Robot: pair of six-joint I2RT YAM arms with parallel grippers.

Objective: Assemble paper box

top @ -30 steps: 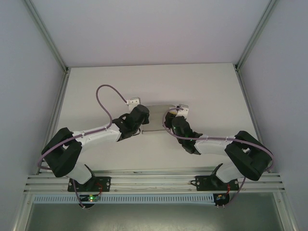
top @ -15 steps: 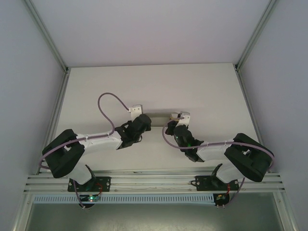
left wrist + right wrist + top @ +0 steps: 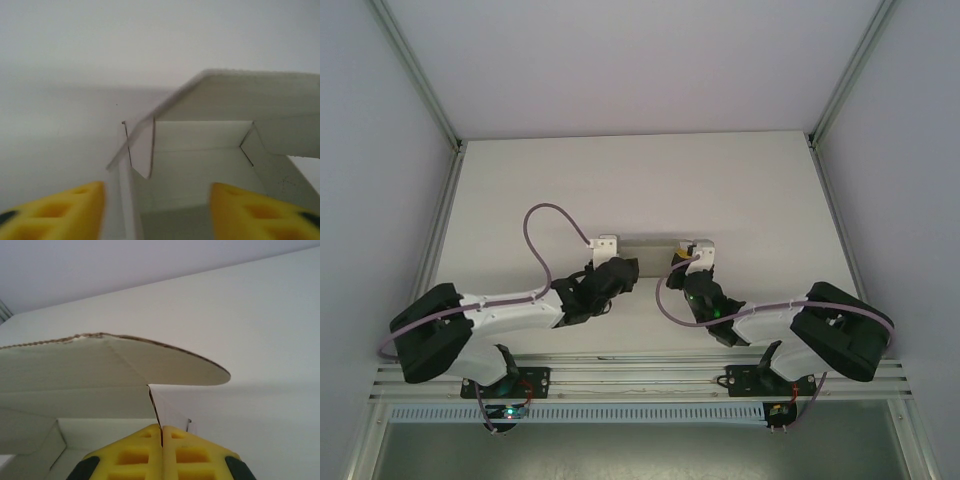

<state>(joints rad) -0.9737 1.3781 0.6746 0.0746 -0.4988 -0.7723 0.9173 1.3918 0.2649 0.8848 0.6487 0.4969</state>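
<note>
the paper box [image 3: 650,243] sits on the table [image 3: 520,190] between the 2 grippers, lid flap raised, inside bare; left gripper [image 3: 157,192] spread wide at its open side, gripping nothing; right gripper [image 3: 161,432] pinched shut on its wall

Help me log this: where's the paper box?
Top view: the paper box sits on the table between the open left hand at its left end and the right hand pinching its right end.

Open table [image 3: 620,180] lies beyond the paper box [image 3: 645,245].
</note>
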